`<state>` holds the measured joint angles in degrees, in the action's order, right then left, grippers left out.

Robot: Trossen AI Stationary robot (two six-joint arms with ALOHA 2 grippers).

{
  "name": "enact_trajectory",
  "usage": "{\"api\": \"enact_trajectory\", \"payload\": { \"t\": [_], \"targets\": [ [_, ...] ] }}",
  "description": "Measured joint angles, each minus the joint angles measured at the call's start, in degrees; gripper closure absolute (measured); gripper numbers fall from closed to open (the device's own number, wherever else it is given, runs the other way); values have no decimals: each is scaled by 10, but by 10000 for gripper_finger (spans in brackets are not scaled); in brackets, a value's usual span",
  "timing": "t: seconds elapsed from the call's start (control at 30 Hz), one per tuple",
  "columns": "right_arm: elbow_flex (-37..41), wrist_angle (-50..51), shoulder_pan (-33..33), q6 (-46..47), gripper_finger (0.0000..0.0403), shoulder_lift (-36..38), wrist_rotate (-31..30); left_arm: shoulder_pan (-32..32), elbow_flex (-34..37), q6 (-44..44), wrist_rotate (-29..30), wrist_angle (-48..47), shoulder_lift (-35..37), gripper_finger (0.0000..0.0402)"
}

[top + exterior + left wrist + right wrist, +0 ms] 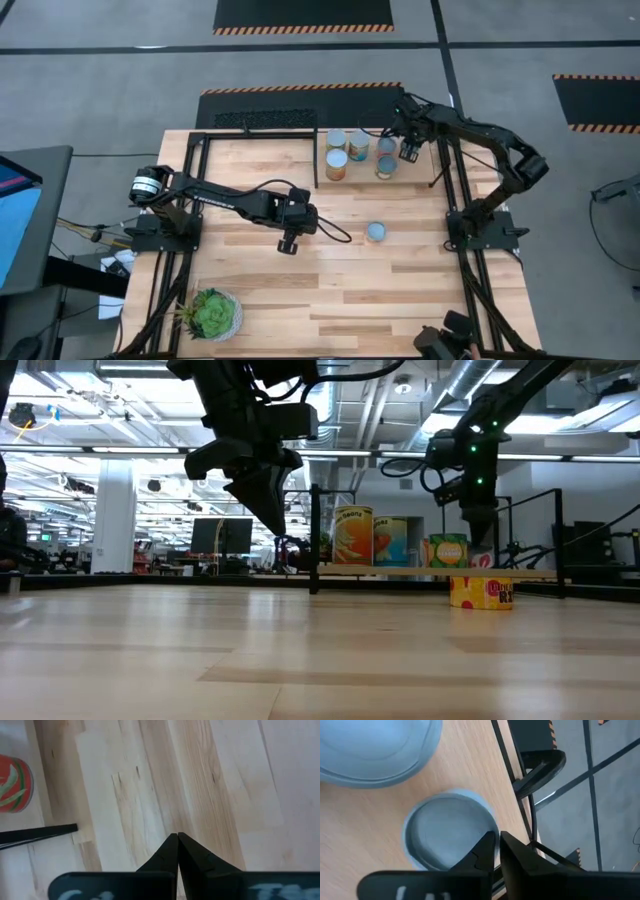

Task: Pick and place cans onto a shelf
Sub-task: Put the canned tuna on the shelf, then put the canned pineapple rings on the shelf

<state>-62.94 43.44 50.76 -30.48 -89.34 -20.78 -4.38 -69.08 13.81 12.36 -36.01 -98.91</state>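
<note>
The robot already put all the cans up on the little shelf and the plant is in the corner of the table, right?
Not all. The high view shows one can alone on the table, apart from the shelf where the other cans stand. The plant is in the corner.

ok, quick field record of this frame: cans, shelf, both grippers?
cans on shelf: five, at its left and middle
can off shelf: one, upright on the table, mid-right
shelf: at the table's far edge, right part bare
left gripper: shut, empty, above mid-table
right gripper: over the shelf's right end, next to a can, holding nothing visible
</note>
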Motion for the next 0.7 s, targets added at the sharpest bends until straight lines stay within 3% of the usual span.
{"api": "enact_trajectory", "payload": {
  "t": [0.43,0.57,0.7],
  "targets": [
    [0,-5,-2,-9,351,2,-9,0,0,-1,0,0,0,401],
    [0,14,-27,2,351,24,-48,0,0,-1,0,0,0,401],
    [0,71,-76,71,351,70,-34,0,0,-9,0,0,0,401]
  ]
}}
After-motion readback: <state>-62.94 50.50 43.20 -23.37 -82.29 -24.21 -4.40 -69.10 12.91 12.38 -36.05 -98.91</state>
